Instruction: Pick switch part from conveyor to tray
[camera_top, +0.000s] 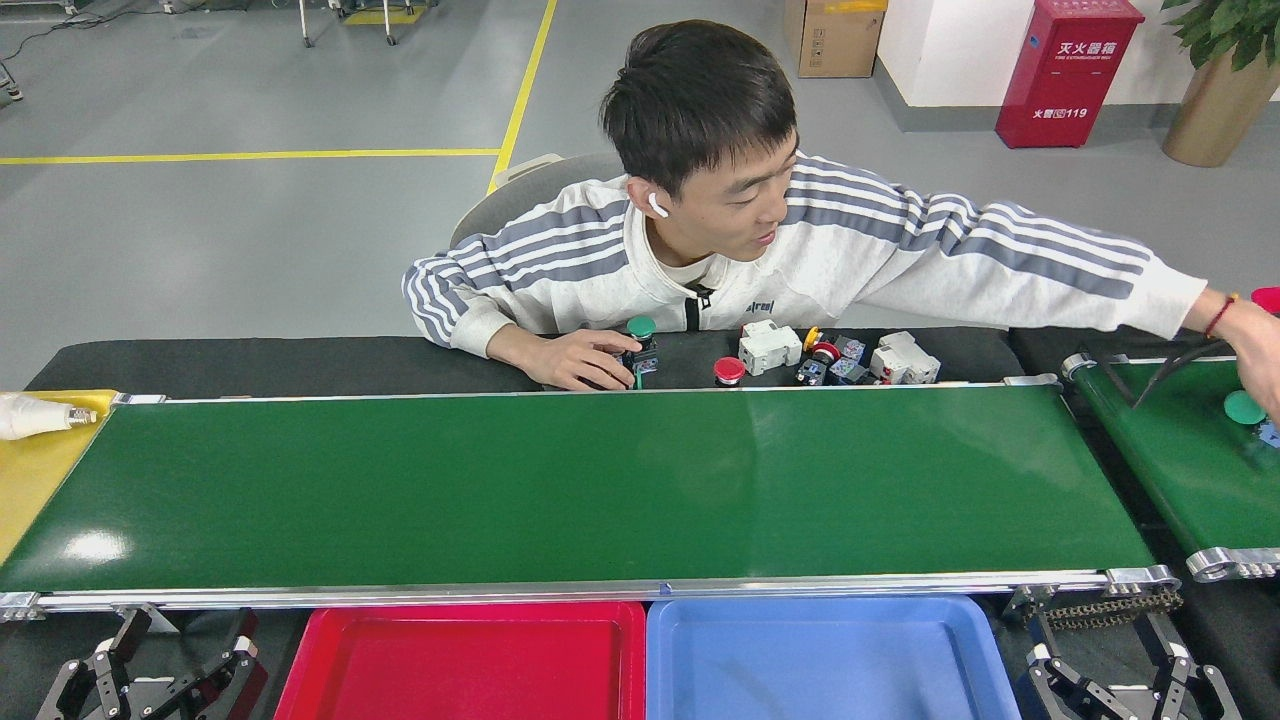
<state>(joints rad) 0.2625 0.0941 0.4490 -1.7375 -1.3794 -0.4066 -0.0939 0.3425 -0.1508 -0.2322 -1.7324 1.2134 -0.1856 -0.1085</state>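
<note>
The conveyor (600, 490) runs across the middle as a long glossy green belt, and no switch part lies on it. Switch parts sit on the black table behind it: a green-capped one (641, 342) under a person's hand, a red-capped one (729, 371), and white and blue ones (768, 347). A red tray (460, 625) and a blue tray (820, 625) stand side by side below the belt's near rail. My left gripper (185, 645) is low at the bottom left and my right gripper (1105, 660) at the bottom right. Both are open and hold nothing.
A person leans over the far side, one arm stretched right over a shorter angled green belt (1180, 470) that carries a green-capped part (1244, 407). A yellow surface with a white bulb (35, 415) lies at the left end.
</note>
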